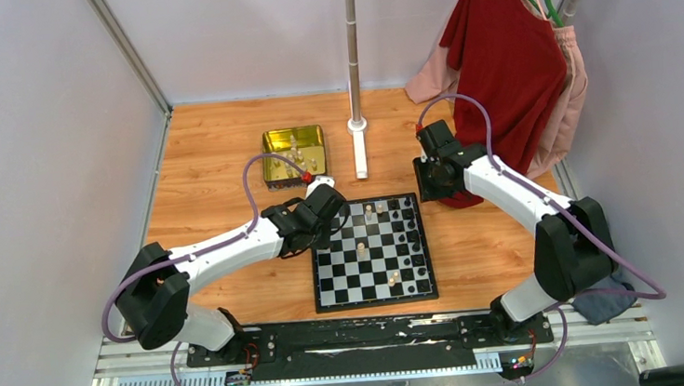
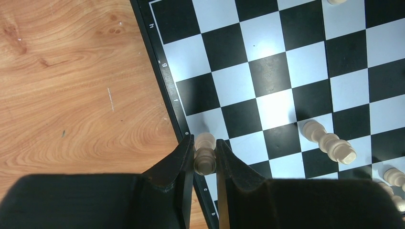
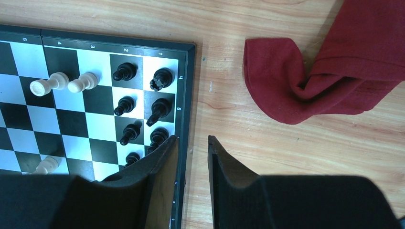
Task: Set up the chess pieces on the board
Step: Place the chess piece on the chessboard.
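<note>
The black and white board [image 1: 377,299] lies in the middle of the wooden table. My left gripper [image 1: 330,224] is at the board's far left edge, shut on a cream chess piece [image 2: 205,153] held over the border [image 2: 167,86]. A few cream pieces [image 1: 361,249] stand on the board. Black pieces [image 1: 412,233] fill the board's right columns [image 3: 157,107]. My right gripper [image 3: 192,139] is open and empty over the table just beside the board's right edge [image 1: 431,183]. Two cream pieces [image 3: 62,82] stand near the black ones.
A gold tin [image 1: 267,157] holding several cream pieces sits at the back left. A metal pole with a white base [image 1: 358,126] stands behind the board. A red cloth [image 1: 509,57] hangs at the back right and rests on the table [image 3: 310,81].
</note>
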{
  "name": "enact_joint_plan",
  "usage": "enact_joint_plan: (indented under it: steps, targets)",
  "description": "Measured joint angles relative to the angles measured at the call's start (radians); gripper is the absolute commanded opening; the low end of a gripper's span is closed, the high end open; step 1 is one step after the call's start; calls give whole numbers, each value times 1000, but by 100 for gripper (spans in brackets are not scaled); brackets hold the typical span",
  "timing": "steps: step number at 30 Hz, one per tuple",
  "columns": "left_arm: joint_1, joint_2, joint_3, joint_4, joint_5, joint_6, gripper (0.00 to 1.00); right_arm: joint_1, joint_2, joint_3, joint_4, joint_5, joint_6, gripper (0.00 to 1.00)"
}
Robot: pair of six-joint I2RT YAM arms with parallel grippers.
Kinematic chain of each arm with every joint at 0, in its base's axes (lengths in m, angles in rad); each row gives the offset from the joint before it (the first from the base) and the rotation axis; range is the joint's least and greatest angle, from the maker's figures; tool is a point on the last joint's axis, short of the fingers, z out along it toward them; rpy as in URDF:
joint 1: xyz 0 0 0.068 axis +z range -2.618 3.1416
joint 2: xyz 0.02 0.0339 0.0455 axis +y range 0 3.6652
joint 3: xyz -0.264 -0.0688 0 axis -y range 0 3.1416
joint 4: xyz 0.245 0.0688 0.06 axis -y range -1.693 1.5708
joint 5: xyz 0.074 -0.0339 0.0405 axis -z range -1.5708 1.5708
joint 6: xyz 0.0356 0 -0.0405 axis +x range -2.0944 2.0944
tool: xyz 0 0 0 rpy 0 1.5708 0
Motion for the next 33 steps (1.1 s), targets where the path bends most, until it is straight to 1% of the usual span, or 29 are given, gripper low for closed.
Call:
enact_joint_plan:
  steps: [19, 27, 33]
  targets:
    - [25, 5, 0, 37, 6, 16, 0, 0, 3, 0, 1, 0, 0, 34]
    - [27, 27, -1, 54, 17, 19, 2, 0, 7, 0, 0, 1, 0, 34]
    - [30, 39, -2, 64, 20, 19, 6, 0, 12, 0, 1, 1, 0, 34]
